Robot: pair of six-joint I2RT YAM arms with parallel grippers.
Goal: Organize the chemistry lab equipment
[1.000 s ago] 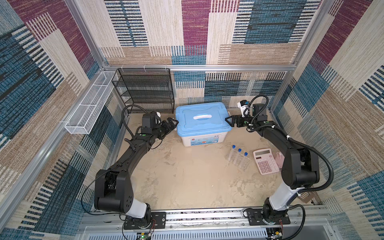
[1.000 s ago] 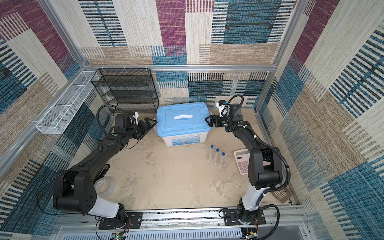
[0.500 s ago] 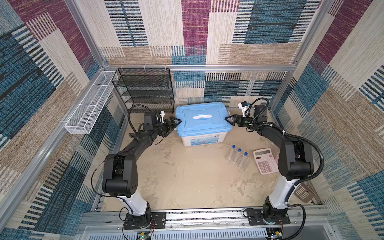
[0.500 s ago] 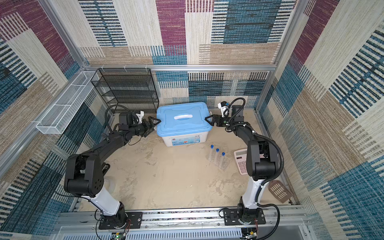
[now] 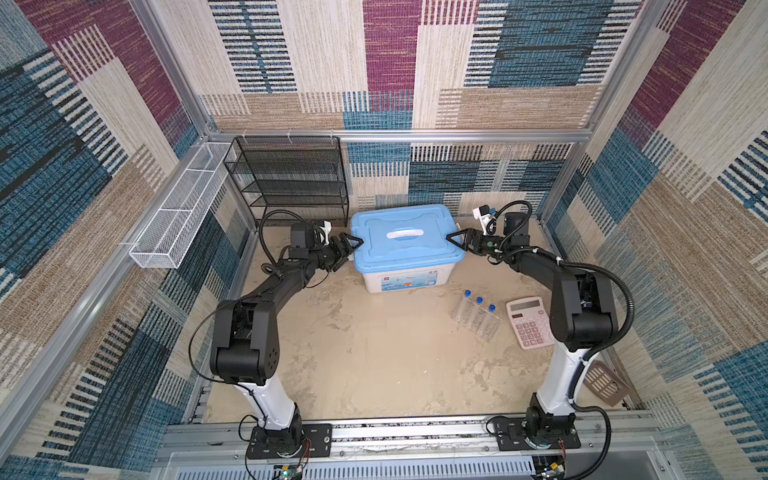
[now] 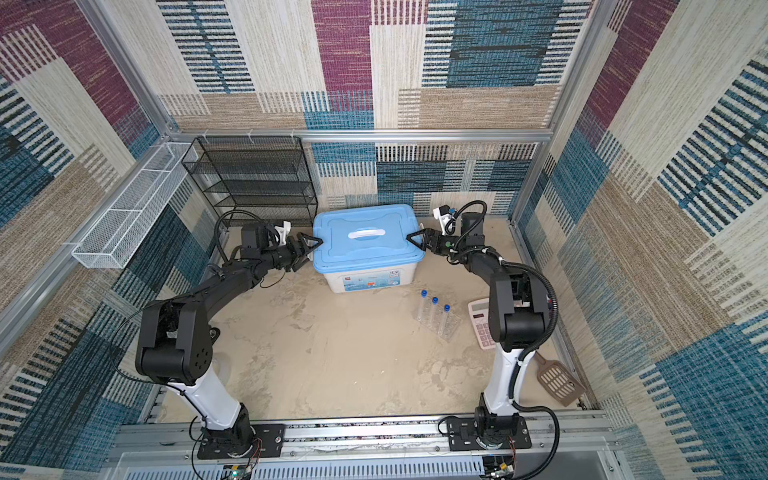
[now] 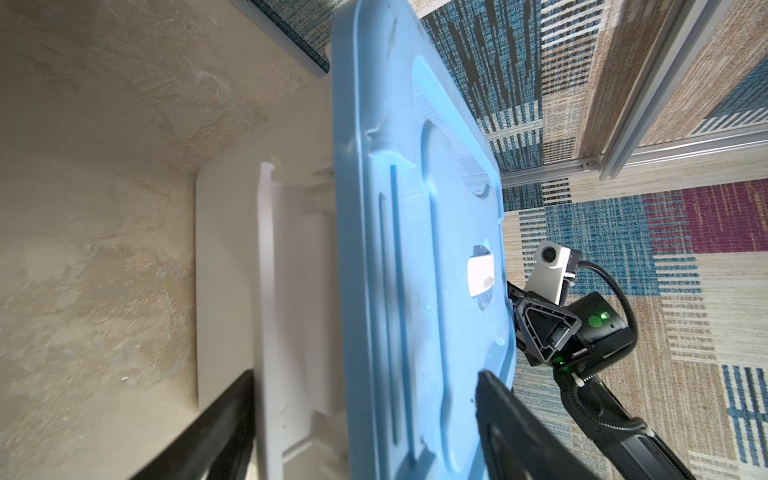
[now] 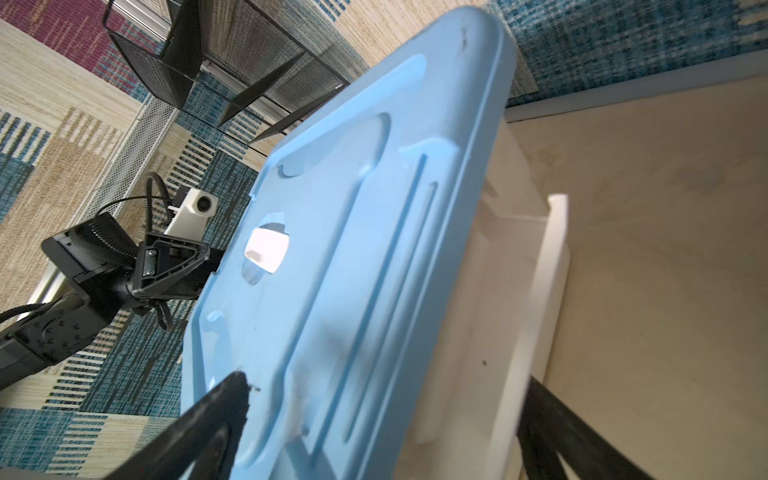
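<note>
1. In both top views, the three blue-capped test tubes (image 5: pixel 478 316) sit in their clear rack (image 5: pixel 488 332) on the table (image 5: pixel 374 353). They are right of centre, just beside the pink calculator (image 5: pixel 530 322) and well apart from both arms' tips.
2. In both top views, the left gripper (image 5: pixel 352 248) is at the left edge of the blue lid (image 5: pixel 386 253) on a white box (image 5: pixel 405 279). The right gripper (image 5: pixel 455 244) is at the lid's right edge (the two face each other across it). Each pair of fingers stands wide.
3. Left wrist view: the left gripper (image 7: pixel 365 374) straddles the lid's rim. One finger (image 7: pixel 519 432) lies over the lid top and the other is beside the white latch (image 7: pixel 274 291). They are far apart, and I cannot tell whether they press.
4. Right wrist view: the right gripper (image 8: pixel 384 380) straddles the opposite rim with its fingers spread wide. One is over the lid and one is outside the latch on that side.
</note>
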